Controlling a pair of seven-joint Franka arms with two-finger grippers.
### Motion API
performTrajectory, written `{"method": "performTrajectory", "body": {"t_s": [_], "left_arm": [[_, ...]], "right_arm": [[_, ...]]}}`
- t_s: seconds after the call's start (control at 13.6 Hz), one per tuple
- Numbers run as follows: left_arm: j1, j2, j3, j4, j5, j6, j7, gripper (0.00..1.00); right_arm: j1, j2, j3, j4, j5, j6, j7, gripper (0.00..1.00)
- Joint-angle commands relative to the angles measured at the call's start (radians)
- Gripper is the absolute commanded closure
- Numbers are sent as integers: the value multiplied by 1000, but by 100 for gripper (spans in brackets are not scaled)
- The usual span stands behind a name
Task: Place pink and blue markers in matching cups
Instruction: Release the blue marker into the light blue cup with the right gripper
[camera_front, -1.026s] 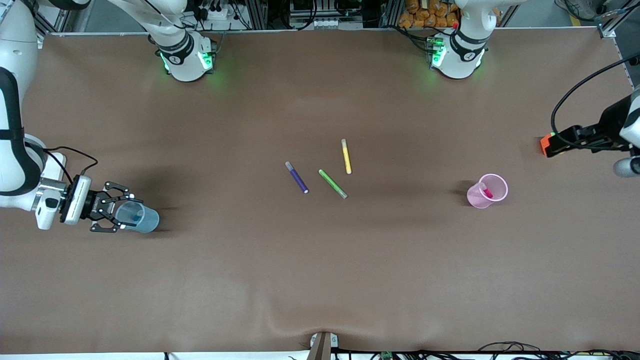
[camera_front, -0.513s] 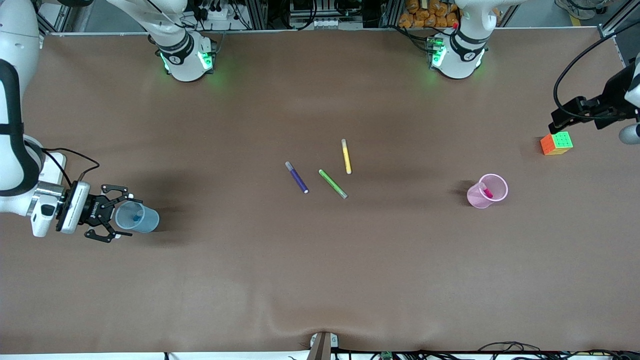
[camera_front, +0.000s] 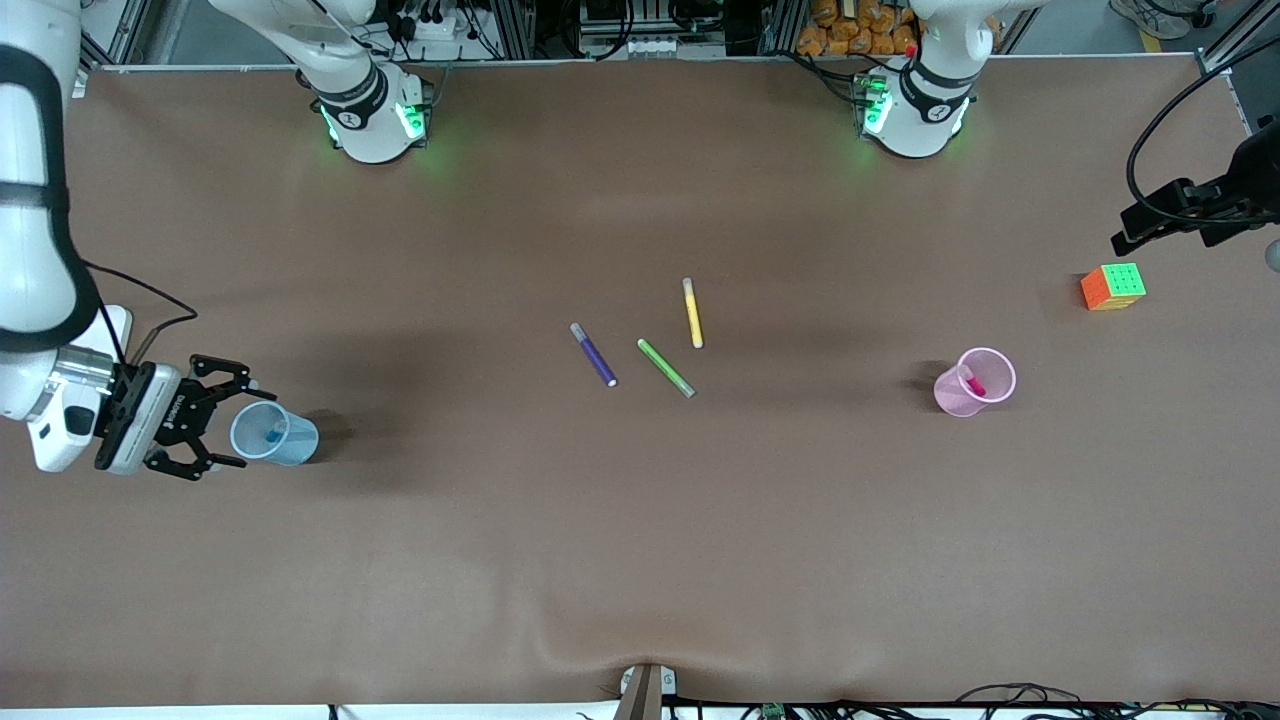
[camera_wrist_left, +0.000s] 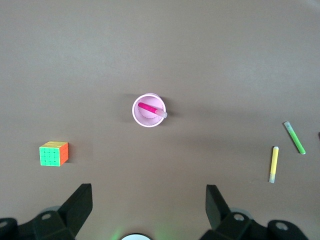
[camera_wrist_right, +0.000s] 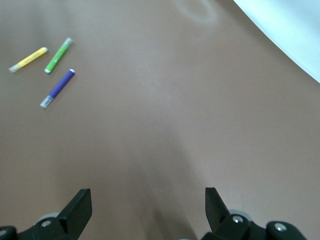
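Table (camera_front: 640, 560): brown mat surface, carrying all items listed below

Right gripper (camera_front: 222, 430): at the right arm's end of the table, raised well higher than the pale blue cup, not touching it; fingers (camera_wrist_right: 76, 209) spread wide, nothing between them

Left gripper (camera_wrist_left: 149, 207): high over the left arm's end of the table, above the area of the puzzle cube; fingers (camera_wrist_left: 80, 202) spread wide, nothing held

Pale blue cup (camera_front: 274, 436): upright near the right arm's end of the table, clear of the raised gripper; contains the blue marker (camera_front: 272, 434), short blue tip visible inside the rim

Pink cup (camera_front: 974, 381): upright toward the left arm's end of the table, nearer the front camera than the puzzle cube, well apart from it; contains the pink marker (camera_front: 971, 381), leaning against the wall, pale end over the rim in the left wrist view

Puzzle cube (camera_front: 1113, 287): multicoloured, green face up, orange face on the side; at the left arm's end of the table

Green pen (camera_front: 666, 367): flat at mid-table, lying diagonally, between the purple and yellow pens

Yellow pen (camera_front: 692, 312): flat at mid-table, farther from the front camera than the green pen, near it without touching

Purple pen (camera_front: 593, 354): flat at mid-table, beside the green pen on the right arm's side, apart from it
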Motion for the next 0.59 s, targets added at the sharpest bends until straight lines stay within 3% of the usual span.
{"method": "performTrajectory", "body": {"t_s": [0.0,0.15,0.37,0.51], "left_arm": [[-74,-50,73,-38,-17,-15,10,0],[-141,-62,134,-54,-15,-15,7,0],[-145,-67,130,-58,-14,-26,-2,0],[-142,-65,127,-54,-12,-46,6,0]], "right_arm": [[28,-78,-1,-20,-92,12,184,0],[37,-105,-3,-20,-141,3,319,0],[40,-174,-13,-34,-210,-34,474,0],[57,-211,-15,-34,-305,-45,643,0]]}}
